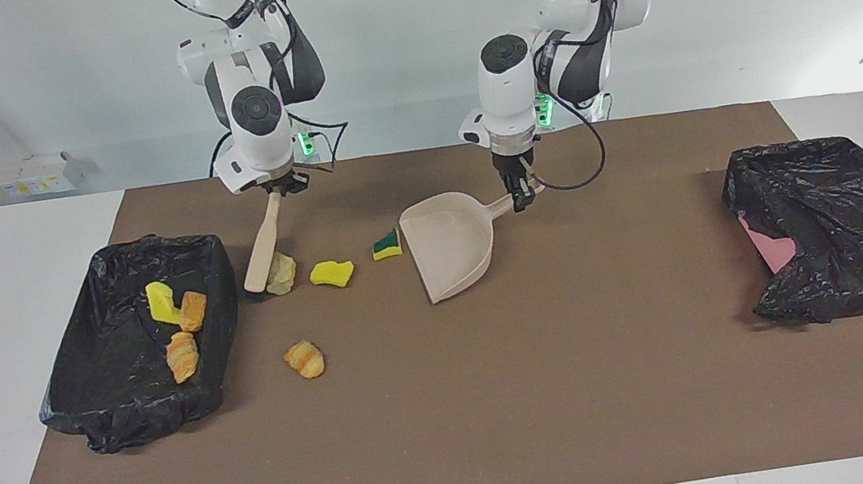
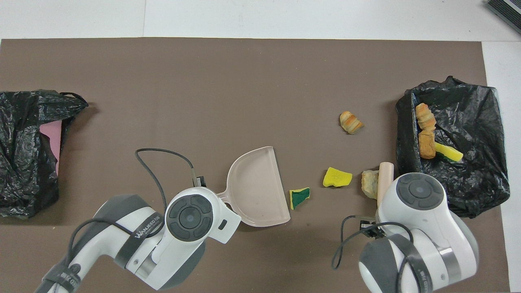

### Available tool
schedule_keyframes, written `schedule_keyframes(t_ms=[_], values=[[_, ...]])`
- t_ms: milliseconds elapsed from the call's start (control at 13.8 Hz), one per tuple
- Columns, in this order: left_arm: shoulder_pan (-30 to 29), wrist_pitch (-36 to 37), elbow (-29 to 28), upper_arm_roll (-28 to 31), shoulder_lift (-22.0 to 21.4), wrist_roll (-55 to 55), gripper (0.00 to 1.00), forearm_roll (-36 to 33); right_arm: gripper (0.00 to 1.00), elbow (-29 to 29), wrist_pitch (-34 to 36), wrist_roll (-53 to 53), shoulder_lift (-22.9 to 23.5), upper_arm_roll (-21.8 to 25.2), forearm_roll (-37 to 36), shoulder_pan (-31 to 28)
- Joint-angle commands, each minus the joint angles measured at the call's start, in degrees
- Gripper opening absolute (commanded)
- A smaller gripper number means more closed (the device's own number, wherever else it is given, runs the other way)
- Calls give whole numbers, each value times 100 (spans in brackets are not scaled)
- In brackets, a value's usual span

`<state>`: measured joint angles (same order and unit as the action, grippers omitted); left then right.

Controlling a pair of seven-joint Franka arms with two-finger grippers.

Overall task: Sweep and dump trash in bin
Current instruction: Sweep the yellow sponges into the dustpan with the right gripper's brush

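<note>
On the brown mat of the bench (image 1: 504,400), the right hand (image 1: 282,185) is clenched on a brush (image 1: 265,248) whose head touches a tan lump (image 1: 282,273) beside the black-lined bin (image 1: 96,407). The left hand (image 1: 519,194) grips the handle of the beige dustpan (image 1: 449,244), its edge just beside the yellow-and-green sponge (image 1: 387,244). A yellow sponge (image 1: 331,273) lies between lump and sponge; a croissant (image 1: 304,358) sits farther from the robots. Three scraps (image 1: 178,328) rest in the bin.
</note>
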<state>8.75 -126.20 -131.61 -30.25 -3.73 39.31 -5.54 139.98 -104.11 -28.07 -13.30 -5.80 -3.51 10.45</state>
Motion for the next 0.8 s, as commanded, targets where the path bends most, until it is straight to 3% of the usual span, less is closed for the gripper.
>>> schedule_keyframes(t_ms=[0, 145, 506, 723], values=[[110, 235, -128, -7, -189, -291, 0, 79, 0, -189, -311, 469, 273, -18, 490, 315], [214, 210, -128, -33, -23, -511, 0, 79, 0, -514, -539, 443, 730, -27, 832, 737], [206, 26, -84, -33, 144, -538, 0, 88, 0, -972, -558, 408, 864, -36, 1703, 1625], [215, -185, -84, -33, 250, -696, 0, 88, 0, -1419, -155, 285, 943, -27, 1713, 1794]])
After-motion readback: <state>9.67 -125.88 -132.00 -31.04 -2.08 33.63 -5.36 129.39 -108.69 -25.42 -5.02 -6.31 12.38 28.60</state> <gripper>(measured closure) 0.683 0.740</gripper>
